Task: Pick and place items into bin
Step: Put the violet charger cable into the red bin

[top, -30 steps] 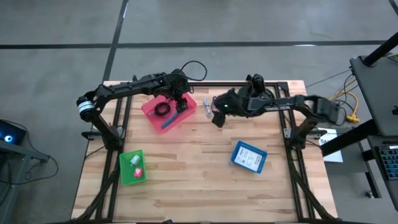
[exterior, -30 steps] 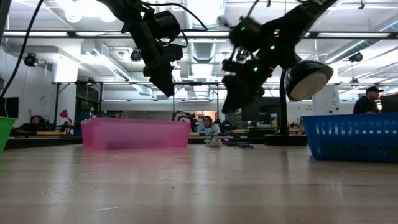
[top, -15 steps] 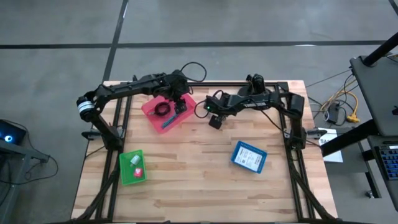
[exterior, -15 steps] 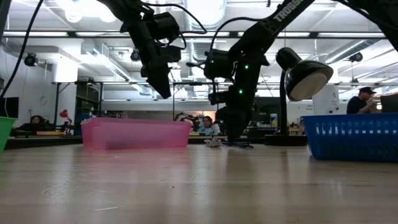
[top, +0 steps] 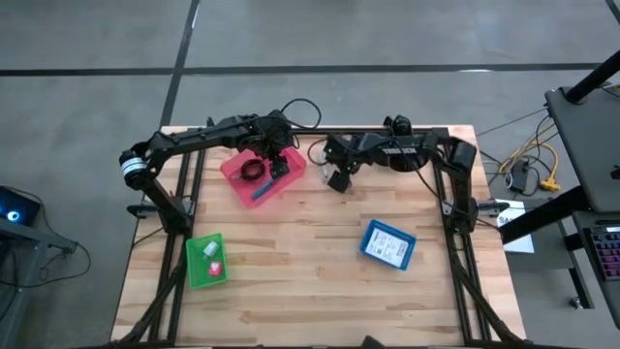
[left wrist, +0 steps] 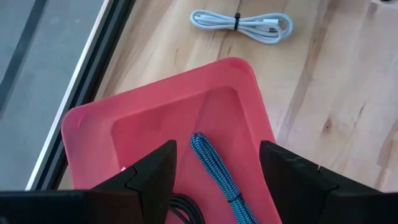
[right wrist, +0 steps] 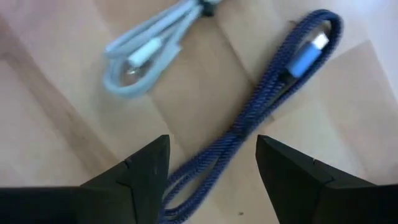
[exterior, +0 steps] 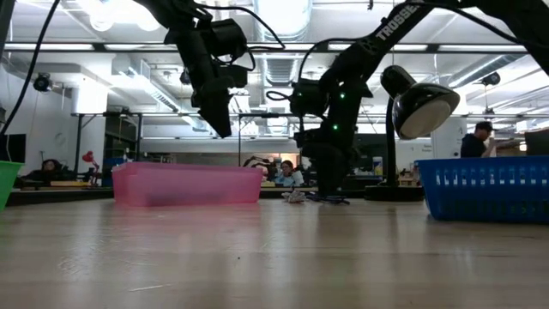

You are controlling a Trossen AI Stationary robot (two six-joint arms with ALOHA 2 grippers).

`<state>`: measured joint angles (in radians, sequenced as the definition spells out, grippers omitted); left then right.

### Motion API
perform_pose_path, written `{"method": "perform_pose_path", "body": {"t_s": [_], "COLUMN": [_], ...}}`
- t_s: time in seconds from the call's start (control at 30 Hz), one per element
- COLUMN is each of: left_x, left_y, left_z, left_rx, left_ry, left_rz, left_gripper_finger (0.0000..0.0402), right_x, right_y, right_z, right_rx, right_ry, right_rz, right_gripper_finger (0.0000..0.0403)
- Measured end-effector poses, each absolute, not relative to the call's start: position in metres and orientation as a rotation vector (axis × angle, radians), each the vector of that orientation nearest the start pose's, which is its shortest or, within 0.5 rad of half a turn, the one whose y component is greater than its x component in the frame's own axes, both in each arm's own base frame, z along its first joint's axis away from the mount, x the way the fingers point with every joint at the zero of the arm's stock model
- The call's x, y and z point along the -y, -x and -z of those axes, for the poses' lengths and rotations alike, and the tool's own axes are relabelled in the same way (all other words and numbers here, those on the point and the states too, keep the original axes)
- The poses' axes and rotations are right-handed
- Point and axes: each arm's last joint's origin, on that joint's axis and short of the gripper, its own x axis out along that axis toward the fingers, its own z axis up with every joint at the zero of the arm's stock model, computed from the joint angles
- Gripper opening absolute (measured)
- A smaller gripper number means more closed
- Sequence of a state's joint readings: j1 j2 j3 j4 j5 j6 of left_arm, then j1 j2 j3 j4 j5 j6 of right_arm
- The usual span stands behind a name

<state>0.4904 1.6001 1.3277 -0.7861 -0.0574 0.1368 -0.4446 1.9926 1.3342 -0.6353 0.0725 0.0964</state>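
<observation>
**Observer:** Which arm is nearer the next cable?

**Operator:** My right one. The right gripper (right wrist: 211, 180) hangs low over the back of the worktop (top: 320, 262), jaws wide and holding nothing. Right beneath it lies a dark blue braided cable (right wrist: 261, 106), doubled over. Its long axis runs on a slant across the gap between the fingers, not square to it.

**Observer:** And the pale one?

**Operator:** The white bundled cable (right wrist: 155, 46) lies just beside the blue one and farther ahead, apart from it.

**Observer:** The left arm?

**Operator:** The left gripper (left wrist: 217, 180) hovers over the pink bin (left wrist: 249, 93), jaws wide and empty, with a teal braided cable (left wrist: 214, 168) already lying inside.

**Observer:** So what matters?

**Operator:** I judge I'd want the right wrist turned so the jaws close across the blue cable's length.
</observation>
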Motion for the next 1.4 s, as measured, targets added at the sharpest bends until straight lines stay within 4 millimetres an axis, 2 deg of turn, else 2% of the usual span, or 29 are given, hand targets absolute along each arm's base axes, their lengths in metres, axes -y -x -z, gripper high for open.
{"method": "perform_pose_path", "body": {"t_s": [0.2,0.9,1.13,1.4], "left_x": [-0.155,-0.155,-0.155,-0.155], "left_y": [-0.287,-0.286,-0.286,-0.286], "left_z": [-0.274,-0.273,-0.273,-0.273], "left_rx": [-1.080,-1.097,-1.096,-1.096], "left_ry": [0.110,0.113,0.113,0.113], "left_rz": [-0.421,-0.418,-0.417,-0.418], "left_gripper_finger": [0.0213,0.0213,0.0213,0.0213], "right_x": [0.180,0.171,0.171,0.173], "right_y": [-0.339,-0.336,-0.337,-0.341], "right_z": [-0.147,-0.137,-0.128,-0.134], "right_rx": [-1.267,-1.315,-1.337,-1.321], "right_ry": [-0.358,-0.325,-0.327,-0.299], "right_rz": [0.529,0.474,0.465,0.441], "right_gripper_finger": [0.0225,0.0218,0.0181,0.0096]}}
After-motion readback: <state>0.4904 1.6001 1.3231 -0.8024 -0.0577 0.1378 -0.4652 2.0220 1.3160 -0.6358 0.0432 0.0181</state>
